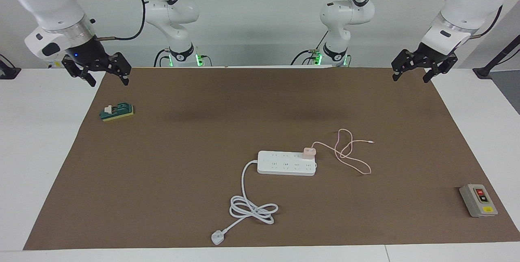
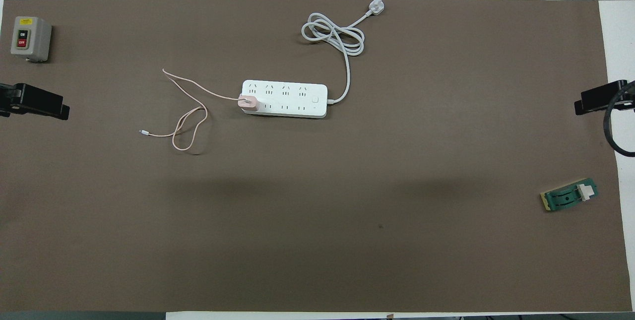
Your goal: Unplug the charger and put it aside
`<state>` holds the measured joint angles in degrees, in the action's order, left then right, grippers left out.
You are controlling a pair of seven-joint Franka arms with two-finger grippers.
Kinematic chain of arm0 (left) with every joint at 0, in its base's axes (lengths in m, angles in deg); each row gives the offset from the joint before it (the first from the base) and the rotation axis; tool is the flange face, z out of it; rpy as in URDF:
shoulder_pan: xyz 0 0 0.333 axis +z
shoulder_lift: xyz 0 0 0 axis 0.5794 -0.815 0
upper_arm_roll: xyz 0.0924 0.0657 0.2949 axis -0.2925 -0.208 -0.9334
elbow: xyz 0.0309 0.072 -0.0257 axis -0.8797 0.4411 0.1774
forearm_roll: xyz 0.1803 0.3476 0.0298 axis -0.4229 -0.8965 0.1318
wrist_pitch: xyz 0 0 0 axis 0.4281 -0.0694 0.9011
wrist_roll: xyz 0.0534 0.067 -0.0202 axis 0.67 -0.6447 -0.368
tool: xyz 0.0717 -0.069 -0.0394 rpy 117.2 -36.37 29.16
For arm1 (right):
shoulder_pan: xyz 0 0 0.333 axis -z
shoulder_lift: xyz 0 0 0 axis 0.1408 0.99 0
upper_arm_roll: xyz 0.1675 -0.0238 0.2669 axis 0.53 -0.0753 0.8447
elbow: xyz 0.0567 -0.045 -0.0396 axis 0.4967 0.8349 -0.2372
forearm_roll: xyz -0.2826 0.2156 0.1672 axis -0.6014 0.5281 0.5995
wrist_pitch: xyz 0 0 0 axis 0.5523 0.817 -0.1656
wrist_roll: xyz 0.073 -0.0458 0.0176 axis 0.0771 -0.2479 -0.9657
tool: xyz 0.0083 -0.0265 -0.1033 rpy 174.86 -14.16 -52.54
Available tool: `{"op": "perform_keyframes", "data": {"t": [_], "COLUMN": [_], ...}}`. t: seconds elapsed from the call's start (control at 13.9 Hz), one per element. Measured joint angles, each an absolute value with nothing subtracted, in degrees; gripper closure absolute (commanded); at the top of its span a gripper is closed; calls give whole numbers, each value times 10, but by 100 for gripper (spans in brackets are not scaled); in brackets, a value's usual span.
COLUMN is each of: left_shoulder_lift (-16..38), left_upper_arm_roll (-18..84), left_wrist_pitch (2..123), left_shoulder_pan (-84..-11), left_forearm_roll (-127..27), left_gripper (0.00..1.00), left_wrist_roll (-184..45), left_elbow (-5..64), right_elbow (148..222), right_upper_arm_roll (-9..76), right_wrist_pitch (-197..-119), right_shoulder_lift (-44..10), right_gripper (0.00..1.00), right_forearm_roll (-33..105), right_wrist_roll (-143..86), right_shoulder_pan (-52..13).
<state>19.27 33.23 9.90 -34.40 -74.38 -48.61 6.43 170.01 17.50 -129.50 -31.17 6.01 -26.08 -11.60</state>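
The pale-pink charger (image 1: pixel 308 152) (image 2: pixel 247 102) sits plugged into the end socket of the white power strip (image 1: pixel 286 163) (image 2: pixel 287 99), at the end toward the left arm. Its thin pink cable (image 1: pixel 352 153) (image 2: pixel 186 126) loops loosely over the brown mat beside the strip. My left gripper (image 1: pixel 410 78) (image 2: pixel 37 104) hangs open and empty in the air over the mat's edge at the left arm's end, well away from the charger. My right gripper (image 1: pixel 109 82) (image 2: pixel 603 101) hangs open and empty over the mat's edge at the right arm's end. Both arms wait.
The strip's thick white cord (image 1: pixel 252 209) (image 2: pixel 335 37) coils farther from the robots and ends in a white plug (image 1: pixel 217 237) (image 2: pixel 376 8). A grey switch box (image 1: pixel 478 200) (image 2: pixel 31 38) stands at the left arm's end. A small green block (image 1: pixel 117 112) (image 2: pixel 570 197) lies near the right gripper.
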Motion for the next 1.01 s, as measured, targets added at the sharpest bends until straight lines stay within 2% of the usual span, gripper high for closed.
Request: {"op": "perform_keyframes", "data": {"t": [0.58, 1.01], "left_shoulder_lift": [193, 179], "left_upper_arm_roll": [333, 335], "left_wrist_pitch": [99, 110], "left_shoulder_pan": [-345, -374], "left_forearm_roll": [-744, -742], "left_gripper": [0, 0], "left_wrist_roll": [-526, -760], "left_elbow": [64, 63], "right_elbow": [1702, 1727], "right_upper_arm_roll": [177, 191], "right_wrist_pitch": [-1295, -1373], "right_shoulder_lift": [-313, -320], "right_gripper": [0, 0], "right_forearm_roll": [61, 146], "right_wrist_roll": [-264, -382], "right_shoulder_pan": [-118, -191]}}
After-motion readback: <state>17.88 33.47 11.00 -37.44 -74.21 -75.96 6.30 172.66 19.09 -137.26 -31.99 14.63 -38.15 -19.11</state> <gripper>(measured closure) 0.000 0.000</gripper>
